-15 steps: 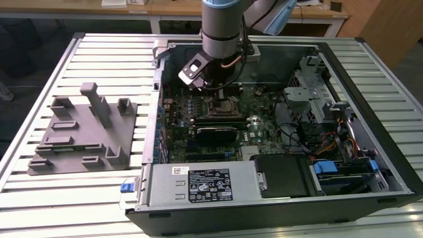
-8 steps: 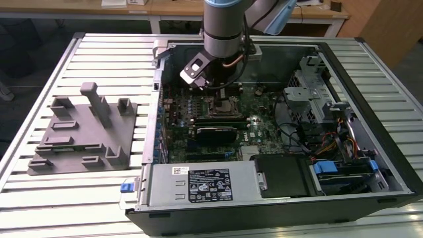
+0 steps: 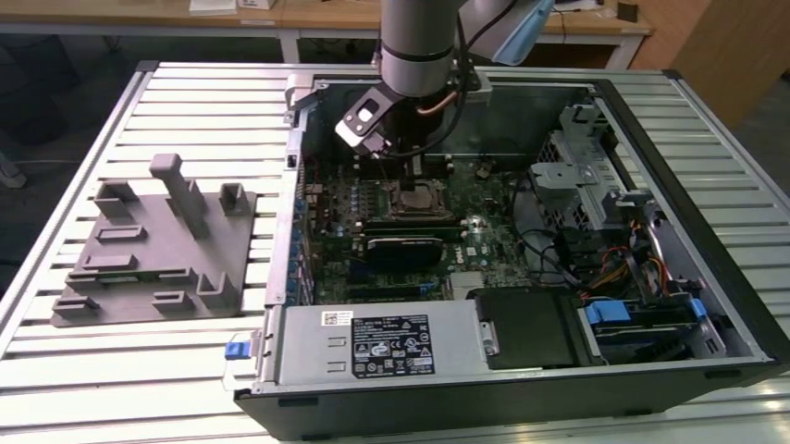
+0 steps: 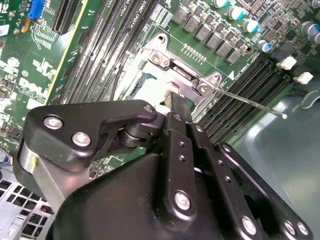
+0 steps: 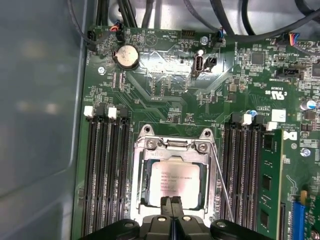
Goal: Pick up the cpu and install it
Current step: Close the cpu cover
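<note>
Arm [image 3: 420, 42] reaches down into the open computer case [image 3: 737, 305], which lies on its side on a slatted metal table [image 3: 124, 379]. Gripper [image 5: 171, 201] sits low over the motherboard socket [image 5: 140, 165], near the middle of the board.

The cpu [image 5: 172, 179] lies flat inside the socket's silver frame, shiny top up, print visible. It looks level and square to the frame. Whether it is fully seated cannot be told.

Claw is closed: in both wrist views the two black fingers [image 4: 178, 131] are pressed together with no gap and nothing between them. Their tips are at the middle of one cpu edge, on or just above it; actual contact cannot be told.

Thin wire lever [image 5: 223, 187] runs along one side of the socket. Black memory slots [image 5: 107, 165] flank the socket on both sides. One green memory module [image 5: 270, 185] stands in a slot beyond the lever.

Grey tray [image 3: 136, 264] with upright posts rests on the table at the exterior view's left, well apart from the gripper.
</note>
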Robot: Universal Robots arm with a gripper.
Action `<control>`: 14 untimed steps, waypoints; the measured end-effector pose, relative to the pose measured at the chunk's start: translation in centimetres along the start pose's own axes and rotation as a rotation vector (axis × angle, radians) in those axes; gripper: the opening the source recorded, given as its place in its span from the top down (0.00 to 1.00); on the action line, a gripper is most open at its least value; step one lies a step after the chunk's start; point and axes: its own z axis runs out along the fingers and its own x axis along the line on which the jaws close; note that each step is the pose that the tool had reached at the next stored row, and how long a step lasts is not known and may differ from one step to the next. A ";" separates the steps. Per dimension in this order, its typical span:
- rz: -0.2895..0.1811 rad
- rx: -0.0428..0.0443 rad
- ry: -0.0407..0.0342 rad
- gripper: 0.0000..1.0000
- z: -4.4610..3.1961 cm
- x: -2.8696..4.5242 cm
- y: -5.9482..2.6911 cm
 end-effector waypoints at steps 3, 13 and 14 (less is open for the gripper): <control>0.000 0.0000 0.0001 0.89 -0.01 -0.17 0.00; 0.000 0.0001 0.0000 0.89 0.02 -0.39 0.39; 0.000 0.0001 -0.0001 0.89 0.02 -0.39 0.43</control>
